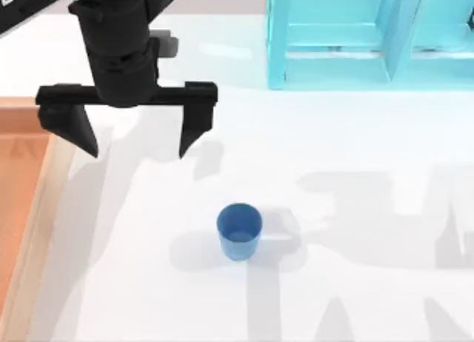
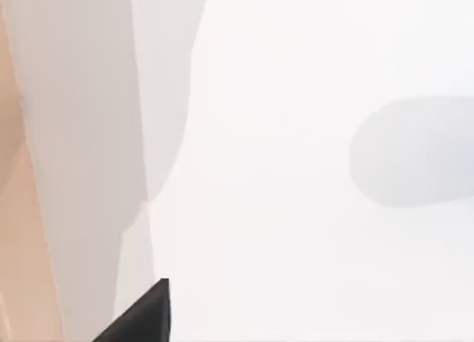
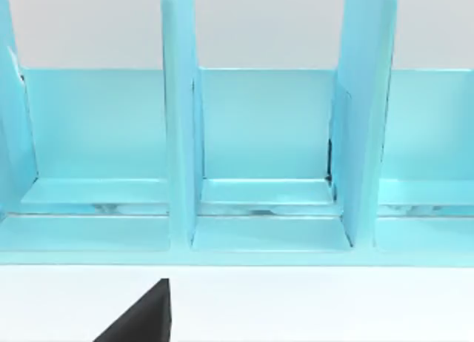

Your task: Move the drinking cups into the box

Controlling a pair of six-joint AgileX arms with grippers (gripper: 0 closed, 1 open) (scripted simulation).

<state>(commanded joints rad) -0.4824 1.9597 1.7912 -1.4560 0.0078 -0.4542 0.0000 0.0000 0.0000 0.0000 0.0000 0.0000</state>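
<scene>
A plain blue tapered drinking cup (image 1: 238, 231) stands upright on the white table, near the middle. My left gripper (image 1: 137, 149) hangs open above the table, behind and to the left of the cup and well apart from it, with nothing between its fingers. The orange-brown box (image 1: 18, 186) lies at the table's left edge, its lighter rim wall just left of that gripper. In the left wrist view the box rim (image 2: 11, 209) runs along one side and one dark fingertip (image 2: 144, 320) shows. My right gripper (image 3: 141, 321) is parked facing the turquoise cabinet.
A turquoise open-framed cabinet (image 1: 363, 38) stands at the back right, and its upright dividers (image 3: 181, 135) are close in front of the right wrist camera. White tabletop surrounds the cup on all sides.
</scene>
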